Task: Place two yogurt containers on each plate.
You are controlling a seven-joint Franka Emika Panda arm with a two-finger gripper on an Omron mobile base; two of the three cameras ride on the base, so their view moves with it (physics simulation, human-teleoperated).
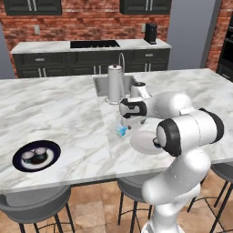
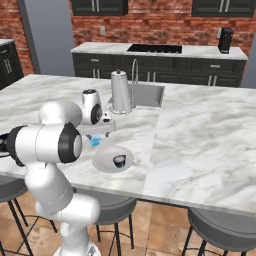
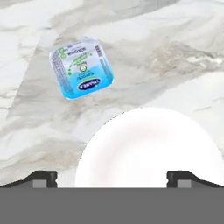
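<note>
The light blue boxy yogurt container [image 1: 121,131] [image 2: 94,141] [image 3: 82,68] lies on the marble island just left of the whitish grey plate [image 1: 144,142] [image 2: 105,161] [image 3: 151,148]. One dark round yogurt cup [image 2: 119,160] sits on that plate. At the island's left end, the navy plate [image 1: 51,150] carries two dark cups with pale tops [image 1: 28,155] [image 1: 41,151]. My gripper [image 1: 124,121] [image 3: 112,179] hovers low over the far left part of the whitish plate, open, with nothing between its fingers. The blue cup is ahead of it and to the left in the hand view.
A tall steel paper-towel cylinder [image 1: 115,84] [image 2: 120,92] stands beside the sink [image 2: 149,95] just behind the work spot. Grey stools [image 1: 36,202] [image 2: 225,227] sit under the island's front edge. A back counter holds a cooktop [image 1: 94,44].
</note>
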